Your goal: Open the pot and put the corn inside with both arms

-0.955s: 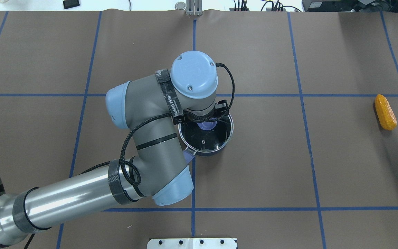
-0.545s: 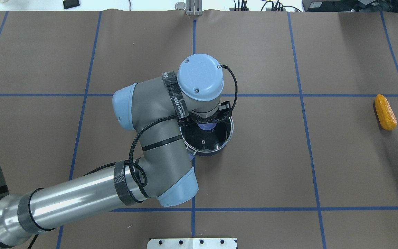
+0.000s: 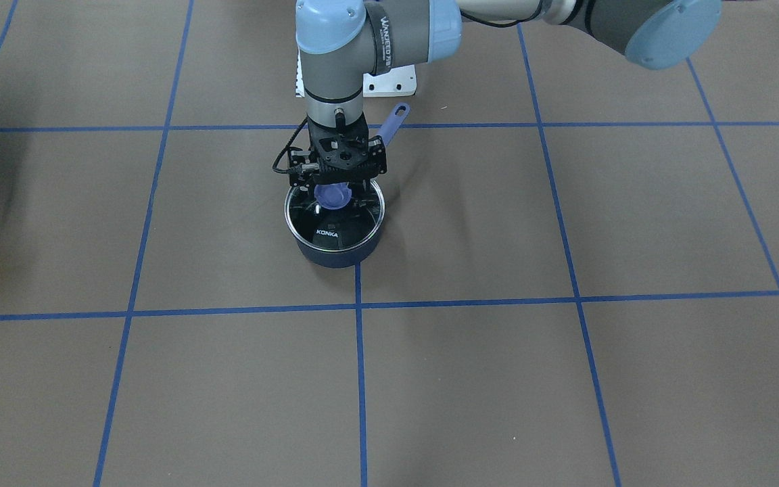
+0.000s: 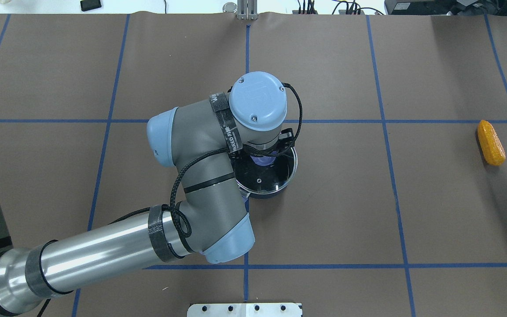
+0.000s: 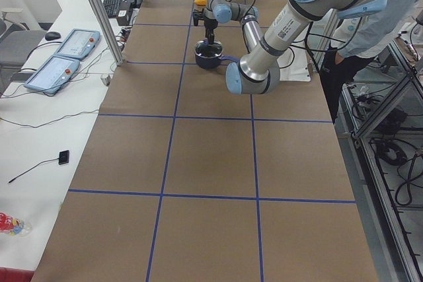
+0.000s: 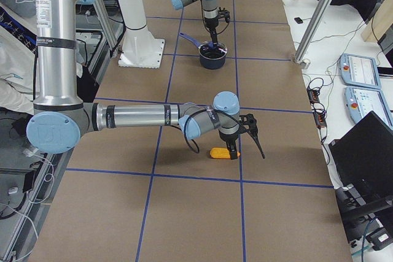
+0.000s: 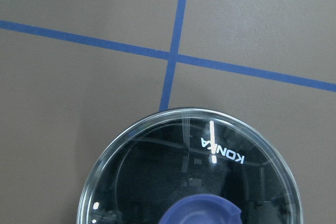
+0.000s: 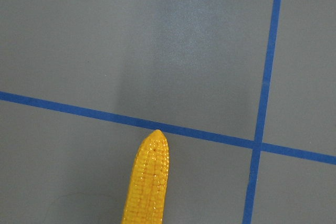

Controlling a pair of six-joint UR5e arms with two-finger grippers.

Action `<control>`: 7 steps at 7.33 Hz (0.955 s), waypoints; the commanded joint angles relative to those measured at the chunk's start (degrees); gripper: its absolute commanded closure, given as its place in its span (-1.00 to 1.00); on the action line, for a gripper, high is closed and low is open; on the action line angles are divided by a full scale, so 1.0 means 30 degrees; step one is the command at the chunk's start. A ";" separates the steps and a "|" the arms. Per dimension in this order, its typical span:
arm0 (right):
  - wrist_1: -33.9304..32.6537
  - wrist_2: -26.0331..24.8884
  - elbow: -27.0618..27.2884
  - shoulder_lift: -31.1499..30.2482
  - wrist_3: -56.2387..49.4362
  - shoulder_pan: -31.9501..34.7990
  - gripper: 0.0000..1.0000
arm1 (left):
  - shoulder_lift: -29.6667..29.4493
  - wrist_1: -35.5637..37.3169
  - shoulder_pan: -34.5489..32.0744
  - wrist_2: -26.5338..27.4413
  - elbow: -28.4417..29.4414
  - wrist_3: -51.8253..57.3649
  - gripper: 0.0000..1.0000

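Brown paper crossed by blue tape lines [image 4: 324, 266] covers the bench [image 4: 346, 211], which carries one pot, one glass lid and one corn cob, worked by two arms. From the left of the overhead view the left arm [image 4: 192, 176] reaches to the middle, its wrist pointing straight down over the pot [image 3: 335, 256]. The pot stands just beside a tape line with the glass lid [image 3: 352, 226] seated on it and its lavender handle [image 3: 395, 118] pointing toward the robot's base. The left jaws stand apart just above the lid's purple knob [image 3: 332, 196]; whether they touch it I cannot tell. Far to the right, well apart from the pot, the corn cob [image 4: 491, 143] lies on the bench just below a tape line. The right arm [image 6: 141, 116] stretches low there, the right jaws hanging above the cob. How far they are open I cannot tell.
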 commanded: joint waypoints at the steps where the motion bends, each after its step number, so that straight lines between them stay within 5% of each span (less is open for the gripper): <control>1: 0.0000 0.0000 0.0000 0.0022 0.0006 0.0000 -1.00 | -0.0138 -0.0029 0.0189 0.0338 0.0241 0.0051 -0.95; 5: 0.0000 0.0000 -0.0118 0.0051 0.0007 0.0000 -1.00 | -0.0345 -0.0030 0.0337 0.0576 0.0712 0.0139 -0.82; 7: 0.0000 0.0000 -0.0118 0.0080 0.0007 0.0000 -1.00 | -0.0374 -0.0030 0.0366 0.0576 0.0654 0.0168 -0.22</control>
